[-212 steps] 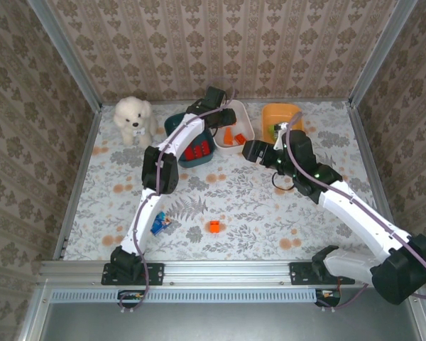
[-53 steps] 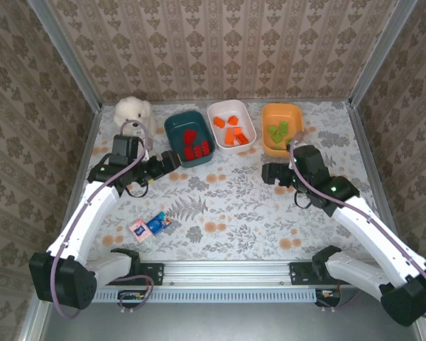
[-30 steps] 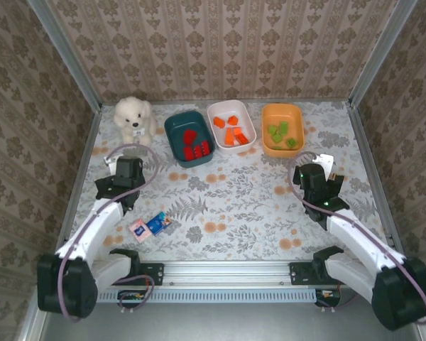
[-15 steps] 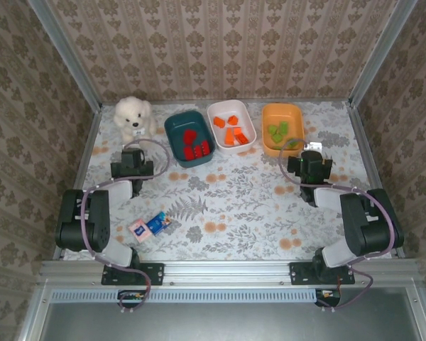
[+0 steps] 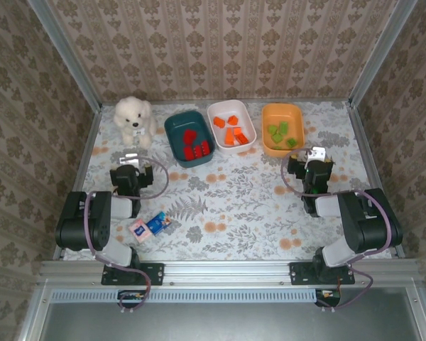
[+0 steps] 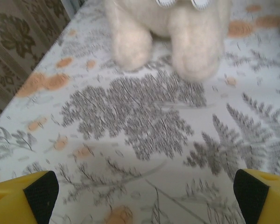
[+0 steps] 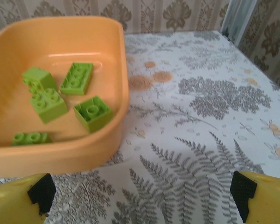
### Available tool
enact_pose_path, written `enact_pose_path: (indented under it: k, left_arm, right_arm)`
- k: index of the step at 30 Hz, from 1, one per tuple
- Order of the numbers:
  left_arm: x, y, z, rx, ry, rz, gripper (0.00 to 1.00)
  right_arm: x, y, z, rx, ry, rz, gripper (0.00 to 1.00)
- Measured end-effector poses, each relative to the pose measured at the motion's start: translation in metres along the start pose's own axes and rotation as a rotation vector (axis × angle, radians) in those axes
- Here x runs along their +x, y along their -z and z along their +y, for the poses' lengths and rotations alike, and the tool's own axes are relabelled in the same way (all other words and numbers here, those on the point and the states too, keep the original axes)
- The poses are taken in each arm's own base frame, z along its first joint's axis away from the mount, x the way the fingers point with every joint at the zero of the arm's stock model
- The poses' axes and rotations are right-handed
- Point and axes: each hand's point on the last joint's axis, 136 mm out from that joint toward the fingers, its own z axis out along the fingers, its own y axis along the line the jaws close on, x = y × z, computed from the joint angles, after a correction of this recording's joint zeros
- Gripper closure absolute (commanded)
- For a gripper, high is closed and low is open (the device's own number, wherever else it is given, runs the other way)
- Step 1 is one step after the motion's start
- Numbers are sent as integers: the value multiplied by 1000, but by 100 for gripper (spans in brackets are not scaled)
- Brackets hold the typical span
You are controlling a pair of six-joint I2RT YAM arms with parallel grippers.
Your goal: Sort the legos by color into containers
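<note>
Left gripper (image 6: 147, 193) jaws spread wide, empty, touching nothing. Plush dog (image 6: 177, 32) straight ahead of the fingers, bare floral table (image 6: 130, 116) between. Right gripper (image 7: 142, 193) jaws wide too, empty. Orange bin (image 7: 60, 149) ahead-left of its fingers, green legos (image 7: 92, 112) inside. Further left: white bin (image 5: 220, 104) with orange legos (image 5: 231, 133), teal bin (image 5: 172, 122) with red legos (image 5: 196, 148). Packet (image 5: 150, 226) behind the left fingers.

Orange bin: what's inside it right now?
The orange bin holds five light green legos in view, all loose on its floor; no other colour shows. Its near wall hides the strip of floor just behind it in the right wrist view.
</note>
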Motion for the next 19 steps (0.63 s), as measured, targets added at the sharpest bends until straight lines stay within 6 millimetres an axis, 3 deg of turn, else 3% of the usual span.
enact_pose_path:
  k: [4, 19]
  left_arm:
    - [-10, -2, 4, -5, 13, -34, 0]
    - [-11, -1, -2, 30, 12, -35, 0]
  right_arm:
    - [-1, 0, 1, -3, 0, -1, 0]
    - [0, 0, 1, -3, 0, -1, 0]
